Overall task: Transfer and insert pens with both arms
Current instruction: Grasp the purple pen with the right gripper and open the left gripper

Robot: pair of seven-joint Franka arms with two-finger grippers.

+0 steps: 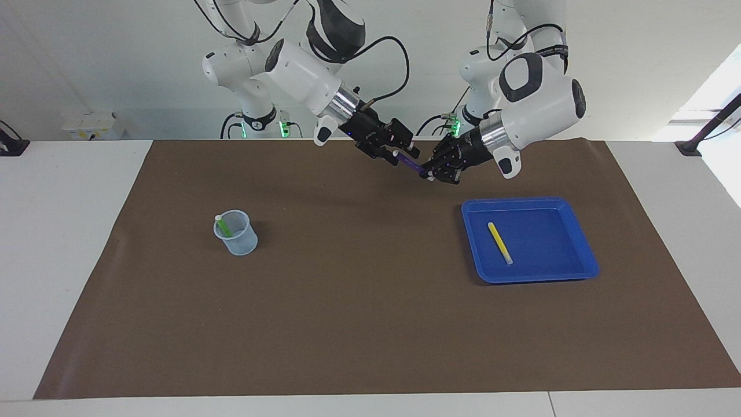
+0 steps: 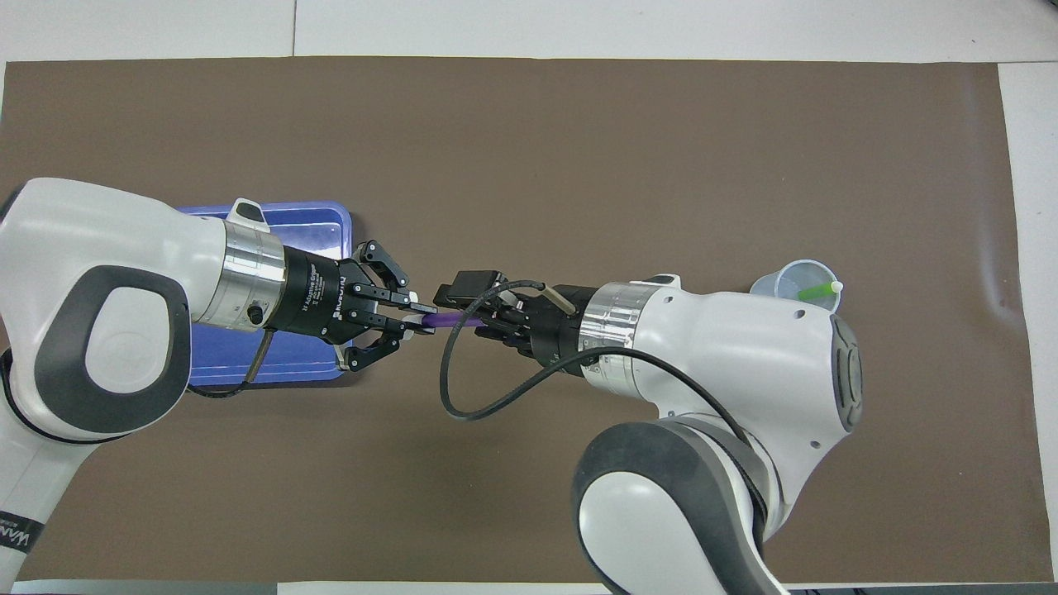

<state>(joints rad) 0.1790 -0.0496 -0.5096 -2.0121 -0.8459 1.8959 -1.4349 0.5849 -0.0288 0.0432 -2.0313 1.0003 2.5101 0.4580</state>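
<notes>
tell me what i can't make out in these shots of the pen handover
- Purple pen: its tip toward the right claw is covered by that claw's body and cable in the overhead view, and is too small in the facing view; whether the right claw grips it cannot be told.
- Yellow pen: hidden under the left arm in the overhead view.
- Blue tray: mostly covered by the left arm overhead.
- Left claw: shut on the purple pen.
</notes>
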